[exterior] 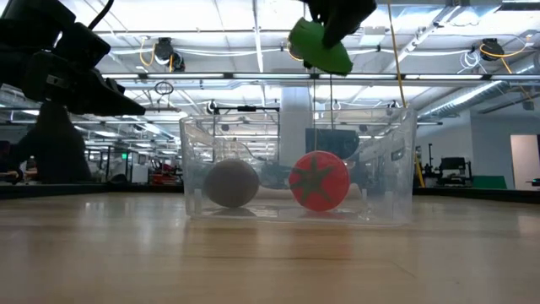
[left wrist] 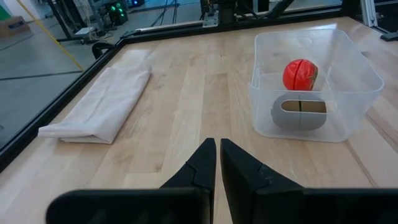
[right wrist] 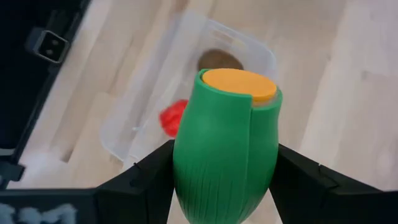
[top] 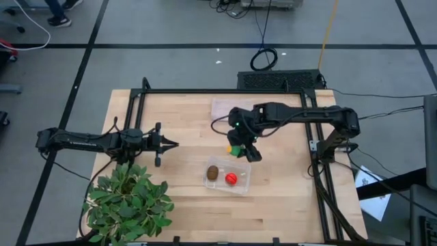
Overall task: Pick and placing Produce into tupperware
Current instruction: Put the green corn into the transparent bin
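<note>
The clear tupperware (top: pixel 240 183) sits at mid-table on its flat base, with a brown kiwi (top: pixel 213 172) and a red tomato-like fruit (top: pixel 231 179) on its floor. My right gripper (top: pixel 243 151) is shut on a green oval (right wrist: pixel 227 149) with a flat orange end. It hangs in the air just past the tupperware's far rim, above it in the low view, where the green oval (exterior: pixel 319 46) shows over the tupperware (exterior: pixel 384 165). My left gripper (left wrist: pixel 217 163) waits shut at the table's left, touching nothing. My right gripper pinches the green oval's two long sides (right wrist: pixel 186 168) between its two fingers (right wrist: pixel 149 177), about the oval's lower half. The fingers slant down from the table's far right and lie along the oval. Its orange end (right wrist: pixel 239 84) points away from the wrist. The oval hangs clear of table and tupperware.
A folded pinkish-beige cloth (top: pixel 225 107) lies flat near the far edge. A leafy potted plant (top: pixel 130 201) stands at the near left corner. A black frame (top: pixel 205 91) runs along the table's edges. Bare wood lies around the tupperware.
</note>
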You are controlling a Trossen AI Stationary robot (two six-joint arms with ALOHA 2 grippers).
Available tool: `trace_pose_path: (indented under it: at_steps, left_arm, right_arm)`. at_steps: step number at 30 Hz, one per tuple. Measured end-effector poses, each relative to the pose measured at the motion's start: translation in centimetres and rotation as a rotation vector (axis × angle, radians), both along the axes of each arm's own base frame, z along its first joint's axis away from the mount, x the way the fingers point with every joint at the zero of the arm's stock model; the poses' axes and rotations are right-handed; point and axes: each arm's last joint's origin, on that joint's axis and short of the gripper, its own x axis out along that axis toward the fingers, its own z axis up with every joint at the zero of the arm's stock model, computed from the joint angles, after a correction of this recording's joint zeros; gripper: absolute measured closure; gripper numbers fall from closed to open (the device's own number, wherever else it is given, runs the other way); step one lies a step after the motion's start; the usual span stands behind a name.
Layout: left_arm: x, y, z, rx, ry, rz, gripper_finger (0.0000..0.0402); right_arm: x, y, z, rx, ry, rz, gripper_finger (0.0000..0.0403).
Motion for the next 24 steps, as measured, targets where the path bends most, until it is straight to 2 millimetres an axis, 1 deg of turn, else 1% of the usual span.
trace_pose_path:
  at_steps: [6, 9, 15, 20, 24]
  left_arm:
    - [0.0, 0.0, 0.0, 0.0, 0.0, 0.0, 0.0373]
    - [0.0, 0.0, 0.0, 0.0, 0.0, 0.0, 0.0373]
    - [0.0, 0.0, 0.0, -0.001, 0.001, 0.0, 0.0373]
    - [0.0, 0.0, 0.0, -0.002, 0.004, 0.001, 0.0373]
    - [0.0, 0.0, -0.1, -0.003, 0.009, 0.001, 0.0373]
  right_arm:
    - [0.5, 1.9, 0.1, -0.011, -0.051, 0.07, 0.0195]
    - [1.0, 2.4, -0.4, -0.012, -0.054, 0.096, 0.0195]
    - [2.7, 3.1, -3.1, -0.02, -0.003, 0.135, 0.0195]
    - [3.8, 3.2, -5.7, -0.027, 0.069, 0.16, 0.0195]
    - [4.2, 3.2, -6.7, -0.03, 0.091, 0.172, 0.0195]
